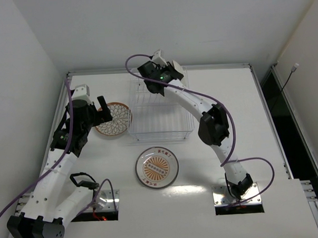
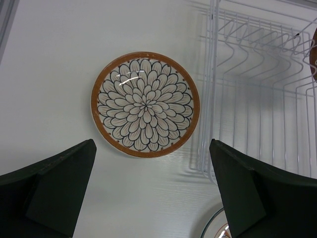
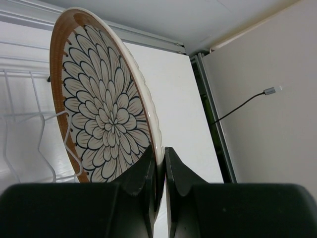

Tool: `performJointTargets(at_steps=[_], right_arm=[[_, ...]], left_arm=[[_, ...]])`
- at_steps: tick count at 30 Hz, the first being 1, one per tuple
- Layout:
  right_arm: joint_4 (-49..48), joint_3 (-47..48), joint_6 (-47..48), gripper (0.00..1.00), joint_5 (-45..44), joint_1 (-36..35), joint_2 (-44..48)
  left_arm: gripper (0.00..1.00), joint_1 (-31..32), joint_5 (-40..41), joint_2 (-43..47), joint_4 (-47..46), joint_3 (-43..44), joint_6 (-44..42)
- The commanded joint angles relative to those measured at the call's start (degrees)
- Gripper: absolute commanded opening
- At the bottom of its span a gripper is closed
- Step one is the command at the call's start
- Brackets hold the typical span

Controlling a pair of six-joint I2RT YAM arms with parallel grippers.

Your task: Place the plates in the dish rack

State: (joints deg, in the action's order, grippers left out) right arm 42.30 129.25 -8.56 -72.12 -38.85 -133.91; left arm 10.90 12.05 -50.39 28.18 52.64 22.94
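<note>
A brown-and-white petal plate (image 1: 113, 119) lies flat on the table left of the dish rack (image 1: 158, 111). In the left wrist view this plate (image 2: 145, 104) is just ahead of my left gripper (image 2: 152, 146), which is open and empty above the table (image 2: 49, 74). My left gripper also shows in the top view (image 1: 103, 108). My right gripper (image 3: 162, 158) is shut on the rim of a second petal plate (image 3: 106, 109), held on edge over the rack's far end (image 1: 153, 83). The sunburst plate (image 1: 157, 167) lies flat in front of the rack.
The rack's white wire prongs (image 2: 262, 99) stand right of the left gripper, and some show under the held plate (image 3: 29, 124). A raised rail (image 1: 162, 69) runs along the table's far edge. A cable hangs on the right wall (image 3: 247, 101).
</note>
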Motion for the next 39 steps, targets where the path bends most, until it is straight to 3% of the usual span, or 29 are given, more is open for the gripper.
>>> performJointTargets(at_steps=[1, 17, 20, 24, 28, 39], right_arm=[[-3.10, 1.35, 2.23, 0.05, -6.63, -1.05, 0.84], [8.14, -0.67, -13.42, 0.13, 0.39, -1.67, -1.97], [8.15, -1.98, -14.12, 0.22, 1.01, -1.67, -1.97], [8.15, -3.30, -16.13, 0.42, 2.33, -1.67, -1.97], [9.02, -3.30, -17.46, 0.51, 2.95, -1.67, -1.36], [10.08, -3.30, -17.46, 0.63, 1.80, -1.67, 8.81]], left_arm=[[1.00, 0.09, 0.51, 1.35, -0.15, 0.80, 0.00], [1.00, 0.09, 0.51, 1.35, -0.15, 0.80, 0.00], [1.00, 0.09, 0.51, 1.35, -0.15, 0.80, 0.00], [1.00, 0.09, 0.51, 1.35, -0.15, 0.80, 0.00], [1.00, 0.09, 0.51, 1.35, -0.15, 0.80, 0.00], [1.00, 0.09, 0.51, 1.35, -0.15, 0.80, 0.00]])
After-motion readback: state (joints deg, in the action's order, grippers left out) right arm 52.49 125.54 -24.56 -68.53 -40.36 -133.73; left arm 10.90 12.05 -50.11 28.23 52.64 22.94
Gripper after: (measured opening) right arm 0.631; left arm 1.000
